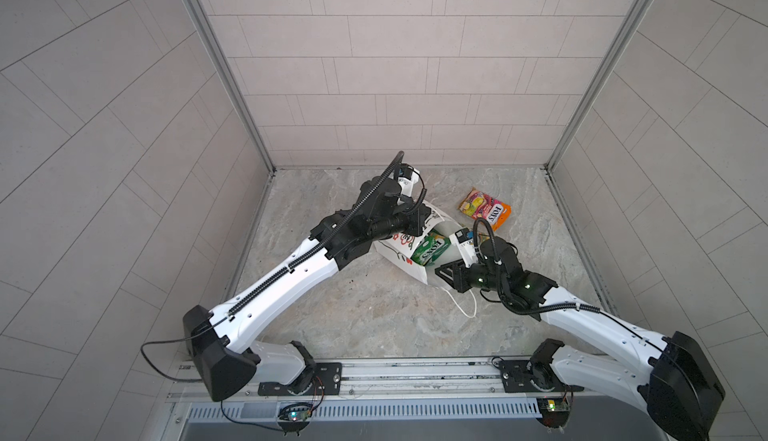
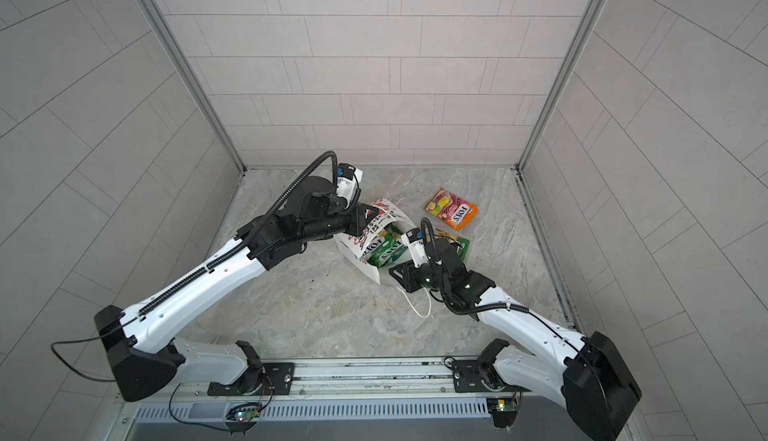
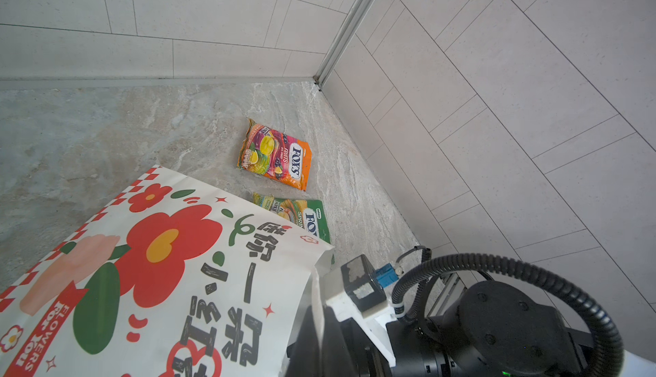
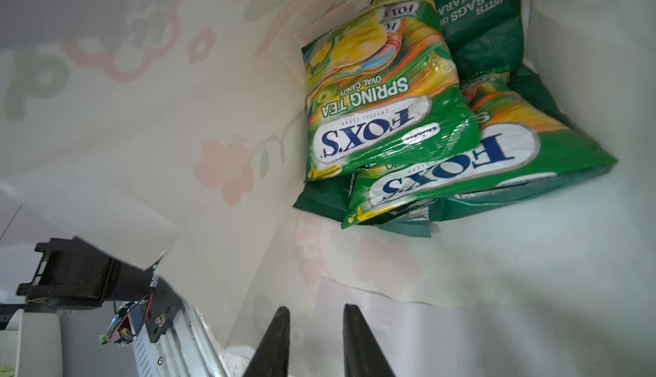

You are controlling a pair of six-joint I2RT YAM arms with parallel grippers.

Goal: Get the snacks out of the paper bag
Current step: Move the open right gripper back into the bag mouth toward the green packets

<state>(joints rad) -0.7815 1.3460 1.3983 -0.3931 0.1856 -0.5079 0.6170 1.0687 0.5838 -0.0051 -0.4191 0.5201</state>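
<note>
Right wrist view: the white paper bag (image 4: 142,144) fills the frame from inside, with a dark green crisp bag (image 4: 479,20) and two green sweet packets (image 4: 376,109) stacked at upper right. They lie well ahead of the right gripper (image 4: 316,307) at bottom centre, its jaws a narrow gap apart and empty. In a top view the left gripper (image 1: 420,218), mid-frame, is clamped tight on the bag's rim, propping the mouth; the right should probably widen, reach deeper and pinch the top packet's near edge.
</note>
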